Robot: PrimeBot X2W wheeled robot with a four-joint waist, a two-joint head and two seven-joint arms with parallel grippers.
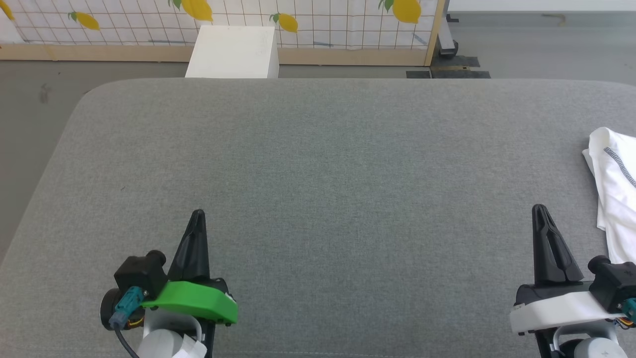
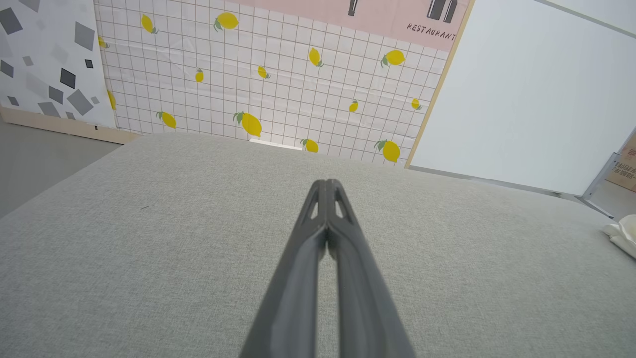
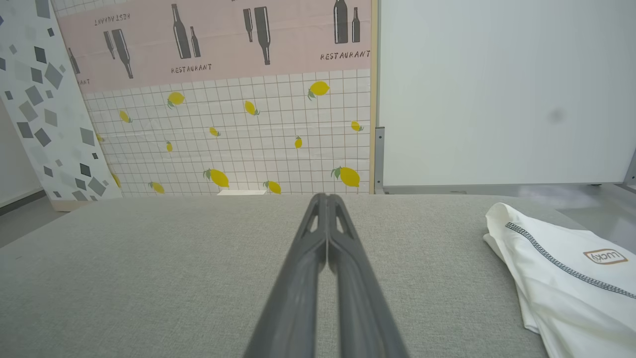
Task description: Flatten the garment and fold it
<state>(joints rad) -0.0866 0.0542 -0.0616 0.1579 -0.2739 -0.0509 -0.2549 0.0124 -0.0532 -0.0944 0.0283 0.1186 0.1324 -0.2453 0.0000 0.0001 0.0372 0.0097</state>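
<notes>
The white garment [image 1: 615, 189] lies crumpled at the right edge of the grey cushioned surface [image 1: 318, 164], a dark zigzag seam line across it. In the right wrist view the garment [image 3: 561, 283] sits to the right of my fingers and shows a small brown logo. A corner of the garment [image 2: 623, 233] peeks in at the far right of the left wrist view. My right gripper [image 1: 539, 210] is shut and empty, just left of the garment and apart from it. My left gripper [image 1: 198, 214] is shut and empty, far to the left over bare cushion.
A rigid white box [image 1: 233, 52] stands on the floor beyond the cushion's far edge. Behind it runs a lemon-print grid panel [image 1: 223, 22] with a wooden frame. Grey floor [image 1: 30, 109] surrounds the cushion's rounded left corner.
</notes>
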